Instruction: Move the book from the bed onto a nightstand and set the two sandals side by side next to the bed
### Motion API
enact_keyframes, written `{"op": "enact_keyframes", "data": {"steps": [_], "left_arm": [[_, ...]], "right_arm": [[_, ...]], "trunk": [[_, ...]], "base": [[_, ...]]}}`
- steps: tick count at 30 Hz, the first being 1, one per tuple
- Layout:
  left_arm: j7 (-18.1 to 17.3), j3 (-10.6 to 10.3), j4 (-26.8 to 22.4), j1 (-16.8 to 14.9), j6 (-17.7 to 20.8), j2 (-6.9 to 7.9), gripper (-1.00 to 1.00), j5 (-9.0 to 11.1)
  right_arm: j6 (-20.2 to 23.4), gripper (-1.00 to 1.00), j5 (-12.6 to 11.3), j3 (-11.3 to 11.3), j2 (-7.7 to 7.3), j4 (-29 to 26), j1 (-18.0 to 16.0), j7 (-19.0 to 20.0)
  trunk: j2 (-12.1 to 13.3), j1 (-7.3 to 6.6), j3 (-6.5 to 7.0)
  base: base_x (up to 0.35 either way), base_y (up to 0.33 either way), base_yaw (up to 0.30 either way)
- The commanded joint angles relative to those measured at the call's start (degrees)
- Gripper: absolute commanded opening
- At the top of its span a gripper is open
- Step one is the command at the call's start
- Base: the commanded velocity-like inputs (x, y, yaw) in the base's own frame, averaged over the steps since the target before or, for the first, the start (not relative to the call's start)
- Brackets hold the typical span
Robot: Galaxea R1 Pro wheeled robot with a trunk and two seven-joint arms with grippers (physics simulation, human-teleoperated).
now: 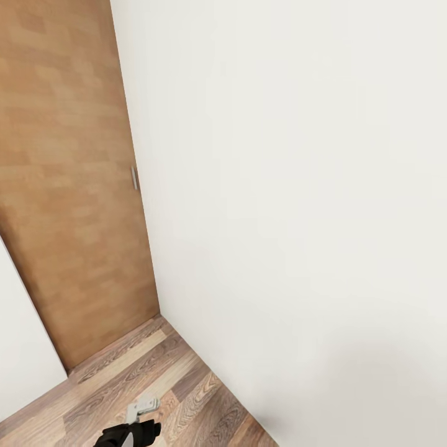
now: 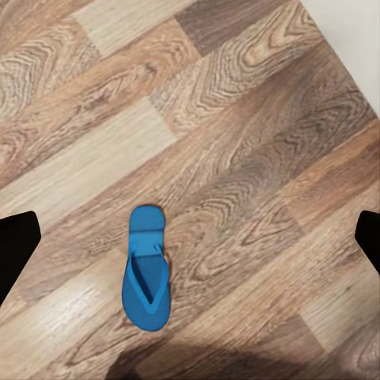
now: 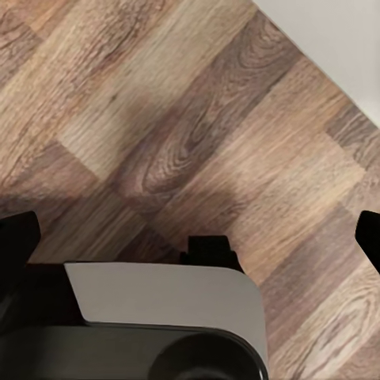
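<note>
flat bright blue flip-flop (image 2: 146, 270) seen on wood-plank floor (image 2: 237, 142) below left gripper (image 2: 190, 237) — fingers spread wide, nothing held; long axis runs crosswise to finger gap — right gripper also open and empty.

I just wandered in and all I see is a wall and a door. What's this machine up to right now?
The robot faces a corner where a brown door meets a white wall. It holds nothing. Its left gripper hangs open above the wood floor, with one blue sandal lying flat below, not yet touched. The right gripper is also open over bare planks, near part of the robot's own grey body.
</note>
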Motion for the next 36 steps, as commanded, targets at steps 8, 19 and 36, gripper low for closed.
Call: {"op": "enact_keyframes", "data": {"steps": [8, 19, 36], "left_arm": [[0.21, 0.35, -0.13, -0.01, 0.28, 0.07, 1.00, 0.40], [0.29, 0.39, -0.13, -0.02, 0.19, 0.13, 1.00, 0.36], [0.31, 0.31, -0.13, -0.02, 0.17, 0.13, 1.00, 0.29]], "right_arm": [[-0.03, 1.00, 0.03, -0.11, 0.02, -0.09, 0.02, -0.07], [-0.03, 1.00, 0.03, -0.10, 0.02, -0.09, 0.02, -0.07], [-0.03, 1.00, 0.03, -0.10, 0.02, -0.09, 0.02, -0.07]], "trunk": [[-3.25, 1.76, -1.49], [-7.66, 4.18, -3.46], [-14.48, 7.91, -6.52]], "base": [[0.000, 0.000, 0.000], [0.000, 0.000, 0.000], [0.000, 0.000, 0.000]]}}
